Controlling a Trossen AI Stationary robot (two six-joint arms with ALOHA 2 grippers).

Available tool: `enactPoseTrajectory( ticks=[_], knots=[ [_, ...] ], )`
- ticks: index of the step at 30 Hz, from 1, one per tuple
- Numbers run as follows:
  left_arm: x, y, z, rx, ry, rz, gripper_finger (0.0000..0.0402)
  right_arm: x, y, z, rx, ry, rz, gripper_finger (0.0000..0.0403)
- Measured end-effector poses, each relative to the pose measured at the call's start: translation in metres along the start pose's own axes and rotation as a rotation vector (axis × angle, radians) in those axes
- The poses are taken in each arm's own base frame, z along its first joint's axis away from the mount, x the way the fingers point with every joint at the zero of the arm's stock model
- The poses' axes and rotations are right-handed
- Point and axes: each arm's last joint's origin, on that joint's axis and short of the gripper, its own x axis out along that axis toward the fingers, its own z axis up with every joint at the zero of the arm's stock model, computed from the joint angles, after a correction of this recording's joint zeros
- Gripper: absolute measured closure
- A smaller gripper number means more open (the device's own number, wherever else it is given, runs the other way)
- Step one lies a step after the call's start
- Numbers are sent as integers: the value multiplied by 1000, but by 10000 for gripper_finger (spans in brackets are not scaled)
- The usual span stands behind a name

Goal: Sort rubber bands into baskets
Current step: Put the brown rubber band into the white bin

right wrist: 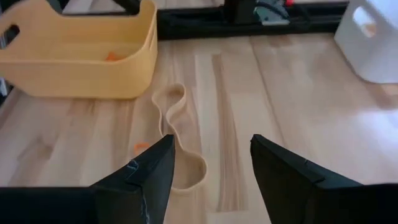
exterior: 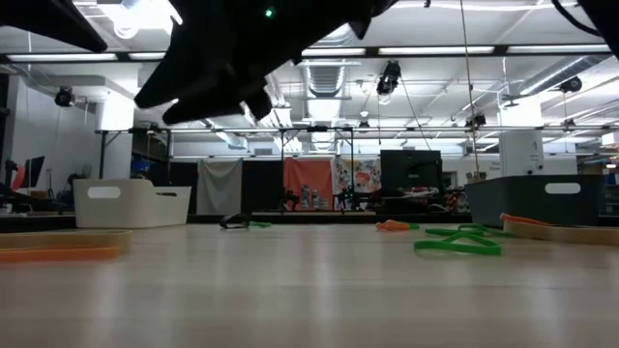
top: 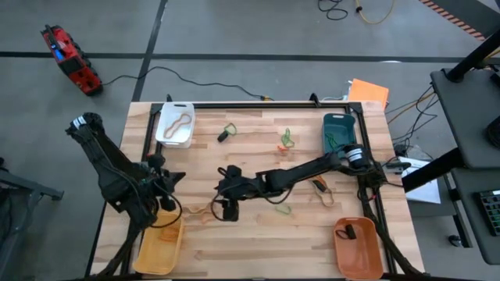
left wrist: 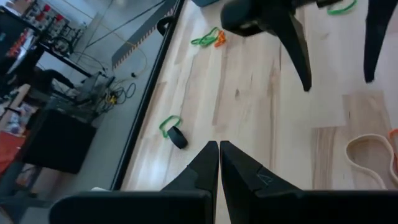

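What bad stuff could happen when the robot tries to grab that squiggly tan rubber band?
The tan rubber band lies flat on the table, so the open right gripper might scrape the wood or pinch only one loop and let it slip. A small orange piece beside it could get caught too. The shut left gripper waits near the yellow basket, so the arms might bump.

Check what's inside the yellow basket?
Right wrist view shows the yellow basket with a small orange rubber band on its floor. The near wall hides the rest of the inside, so more bands there can't be ruled out.
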Motion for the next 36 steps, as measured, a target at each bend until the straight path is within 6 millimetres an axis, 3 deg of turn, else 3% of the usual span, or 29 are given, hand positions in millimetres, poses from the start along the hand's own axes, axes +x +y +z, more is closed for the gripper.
enactPoseTrajectory(
  ticks=[11, 16, 25, 36],
  knots=[
    [2, 8, -11, -41, -33, -4, 402, 38, -1, -1, -52, -11, -1, 125],
    [2, 11, -11, -54, -65, 17, 402, 58, 3, -6, -93, -3, 87, 104],
    [1, 13, -11, -62, -85, 29, 402, 90, 1, -18, -99, 77, 125, 99],
    [1, 13, -10, -73, -89, 25, 402, 97, -13, -30, -99, 162, 161, 116]
  ],
)
